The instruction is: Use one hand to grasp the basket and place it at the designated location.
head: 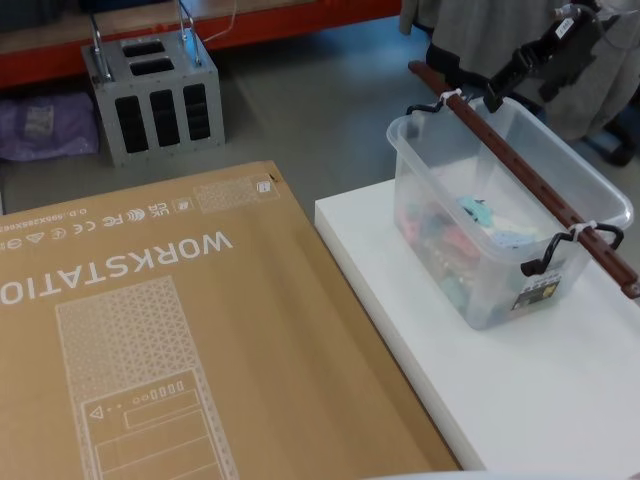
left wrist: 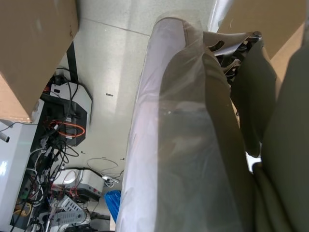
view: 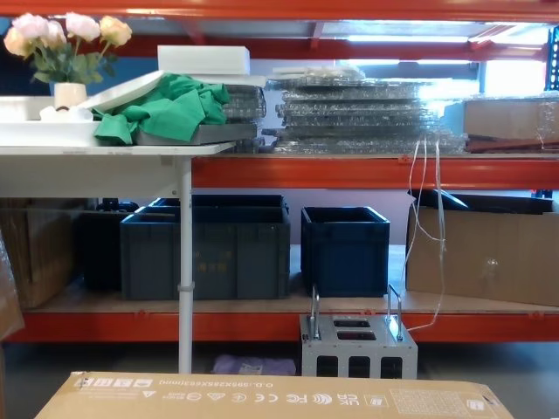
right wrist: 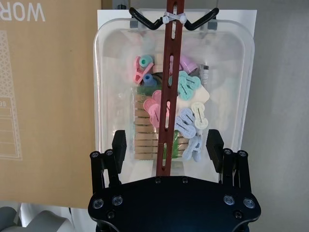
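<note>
1. The basket (head: 505, 225) stands on the white counter (head: 520, 400) at about 3 o'clock in the head view. Its clear walls blur the contents; the right wrist view shows them to be pastel clips (right wrist: 186, 118) over a stack of wooden pegs (right wrist: 145, 130).
2. The far end of the brown handle (head: 530, 170) shows to the left of the right gripper (head: 520, 70), and its near end juts past the basket's rim toward 4 o'clock.
3. The left wrist view is mostly covered by a plastic-wrapped surface, and the left gripper's state cannot be told.
4. The basket sits close to the counter's far edge; bare white surface lies open toward 6 o'clock. A large cardboard box (head: 150, 340) lies just beside the counter's 9 o'clock edge.
5. A grey metal box (head: 155, 90) stands on the floor at 11 o'clock, well apart from the basket.
6. The right gripper (right wrist: 166, 145) hangs over the handle's nearer part, its fingers (right wrist: 119, 145) spread wide on either side of the bar with clear gaps, holding nothing.
</note>
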